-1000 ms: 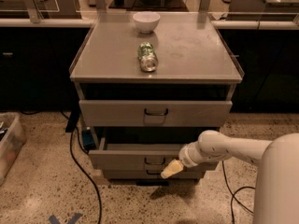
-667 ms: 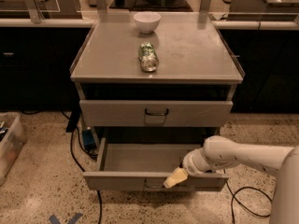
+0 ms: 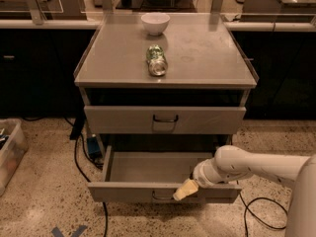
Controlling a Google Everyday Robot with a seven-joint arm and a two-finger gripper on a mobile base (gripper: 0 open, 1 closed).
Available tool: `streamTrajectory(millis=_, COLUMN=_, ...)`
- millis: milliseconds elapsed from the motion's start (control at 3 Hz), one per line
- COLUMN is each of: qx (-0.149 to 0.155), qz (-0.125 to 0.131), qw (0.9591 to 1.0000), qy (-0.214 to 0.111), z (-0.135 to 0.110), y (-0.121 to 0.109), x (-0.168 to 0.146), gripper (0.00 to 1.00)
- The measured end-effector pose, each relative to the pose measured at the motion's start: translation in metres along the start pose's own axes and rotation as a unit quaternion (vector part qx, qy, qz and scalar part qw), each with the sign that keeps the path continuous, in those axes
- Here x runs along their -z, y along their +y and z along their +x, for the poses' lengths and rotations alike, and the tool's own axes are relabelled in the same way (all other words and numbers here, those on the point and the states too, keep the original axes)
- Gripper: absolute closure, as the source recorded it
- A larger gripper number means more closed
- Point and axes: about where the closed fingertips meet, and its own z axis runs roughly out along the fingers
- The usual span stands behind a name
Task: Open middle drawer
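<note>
Lab-like: steel cabinet [image 3: 202,58], speckled floor [image 3: 44,201], cables [image 3: 104,216]; gripper [image 3: 181,191] at middle drawer [image 3: 128,192].

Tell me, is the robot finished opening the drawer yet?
Yes! Done: the middle drawer is pulled far out, so its floor shows, while the top drawer is shut. In hand: the gripper sits at the open drawer's front edge, beside its handle. Left: probably just backing the arm away.
</note>
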Motion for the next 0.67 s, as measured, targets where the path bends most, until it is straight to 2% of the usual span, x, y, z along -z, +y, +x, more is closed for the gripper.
streamTrajectory(millis=333, qx=0.003, qz=-0.030, qw=0.9994, qy=0.016, z=0.016, y=0.008, x=0.008, gripper=0.00)
streamTrajectory(millis=667, qx=0.005, qz=-0.095, qw=0.9949, qy=0.032, z=0.046, y=0.033, x=0.029, gripper=0.00)
